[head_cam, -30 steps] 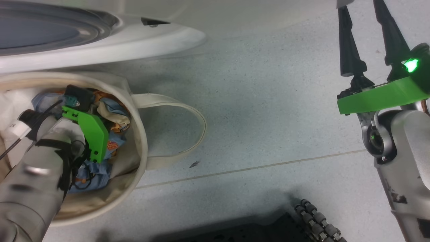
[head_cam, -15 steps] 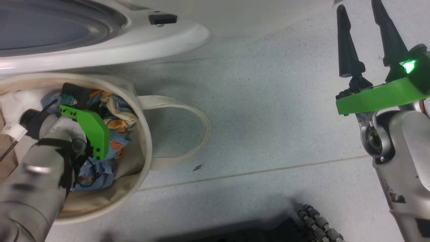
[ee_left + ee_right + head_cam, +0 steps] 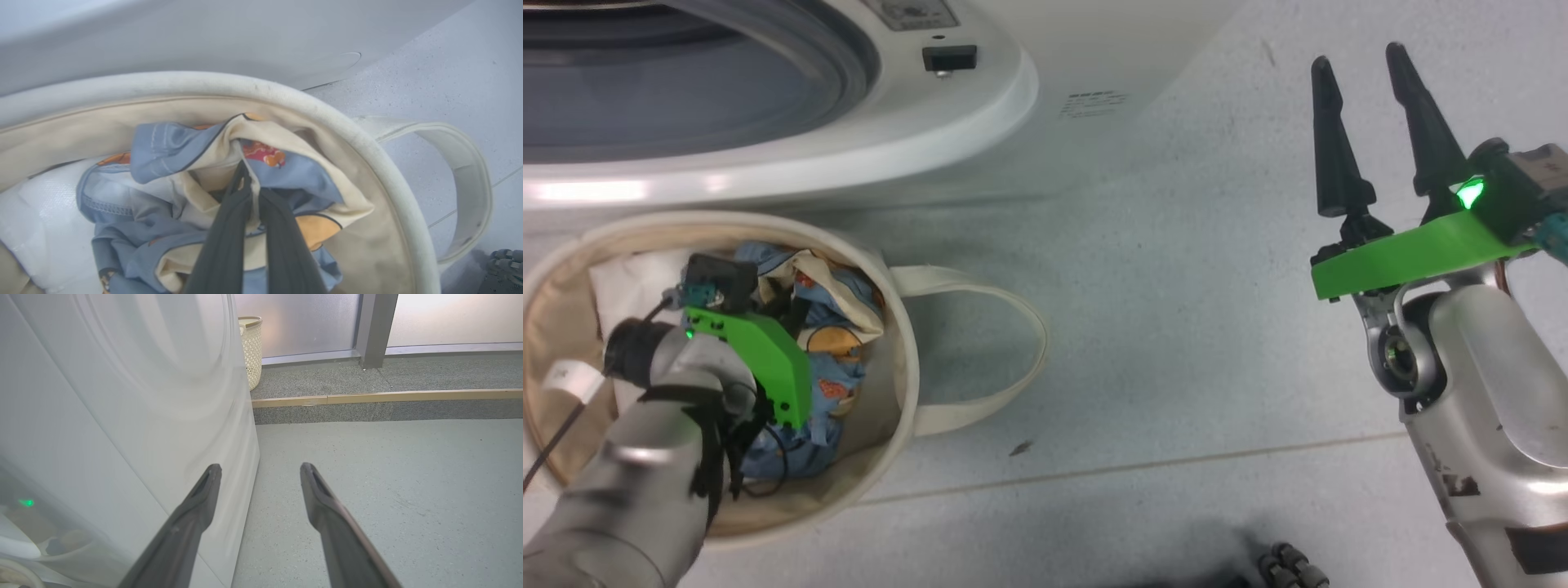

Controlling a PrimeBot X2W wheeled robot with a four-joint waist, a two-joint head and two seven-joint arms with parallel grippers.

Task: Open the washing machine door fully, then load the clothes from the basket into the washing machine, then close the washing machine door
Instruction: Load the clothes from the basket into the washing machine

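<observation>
The cream basket (image 3: pixel 907 343) stands on the floor just in front of the white washing machine (image 3: pixel 980 98), whose grey ring (image 3: pixel 849 57) and dark opening show at the top left. Light blue clothes (image 3: pixel 837 286) with orange prints lie in the basket. My left gripper (image 3: pixel 799 314) reaches down into it. In the left wrist view the left gripper (image 3: pixel 244 173) is shut, pinching a raised fold of the clothes (image 3: pixel 163 147). My right gripper (image 3: pixel 1357 55) hangs open over bare floor at the right, its jaws empty. The right gripper (image 3: pixel 260 466) points along the machine's white side. The washing machine door is out of view.
A plain white cloth (image 3: pixel 621 278) lines the basket's left side. The basket's strap handle (image 3: pixel 1013 327) loops out to the right on the floor. A perforated cream bin (image 3: pixel 251 351) and a raised step with a wooden edge (image 3: pixel 384 397) lie beyond the machine.
My left gripper has shut on the clothes and a fold now peaks up around its fingers. The head camera has tilted up, showing more of the machine. The right gripper stays open.
</observation>
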